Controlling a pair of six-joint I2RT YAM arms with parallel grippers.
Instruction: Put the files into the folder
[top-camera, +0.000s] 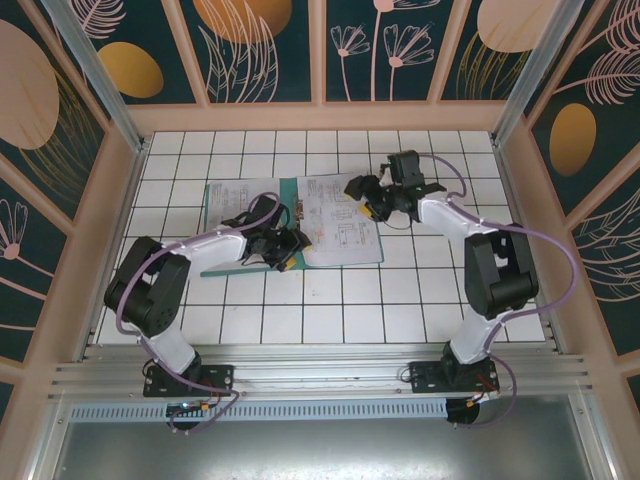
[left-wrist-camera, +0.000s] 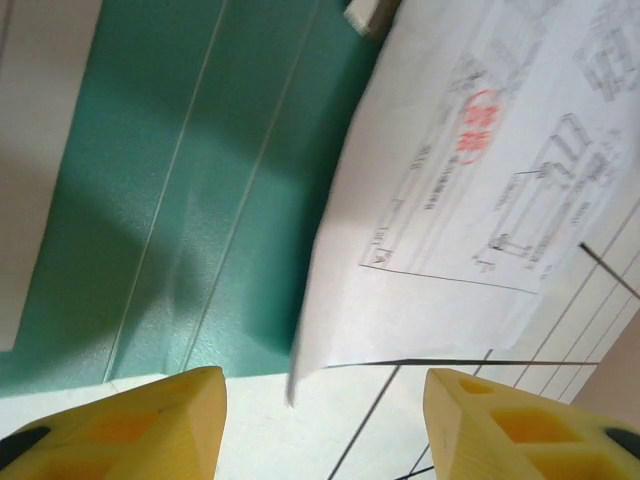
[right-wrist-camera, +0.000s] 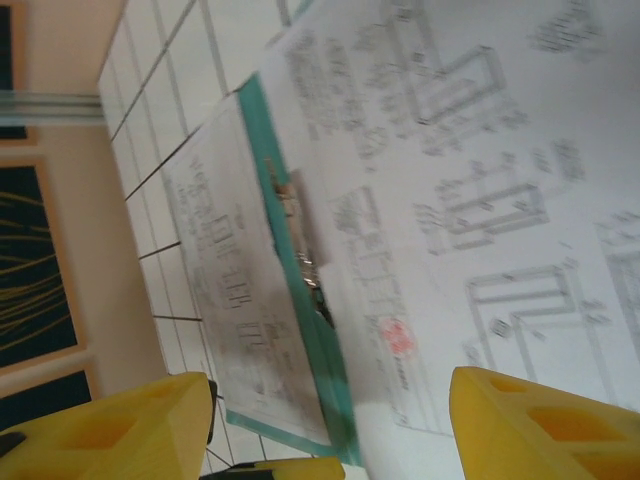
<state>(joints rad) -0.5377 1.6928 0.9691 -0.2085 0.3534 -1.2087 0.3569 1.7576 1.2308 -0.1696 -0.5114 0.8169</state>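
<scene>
A white tabletop (top-camera: 330, 300) ruled into squares by dark lines spans the floor of a cell with panelled walls painted with plant motifs. Near its middle a large flat teal-green folder (left-wrist-camera: 180, 220) lies opened out. A white paper sheet printed with black text (top-camera: 235, 195) lies on its left half, and a white sheet printed with black line diagrams (top-camera: 335, 225) lies on its right half. In the left wrist view the near corner of the diagram sheet overhangs the folder's edge onto the tiles. The left arm reaches in from the near left. Its left gripper (left-wrist-camera: 325, 425) is over the folder's near edge by the centre fold, with the yellow fingertips spread wide and nothing between them. The right arm bends in from the right. Its right gripper (right-wrist-camera: 330, 430) hangs over the far right part of the diagram sheet, likewise released, its yellow tips well apart with only paper beneath. A slim metal clip (right-wrist-camera: 305, 245) runs along the folder's spine between the two sheets. A small red stamp (left-wrist-camera: 478, 125) marks the diagram sheet.
</scene>
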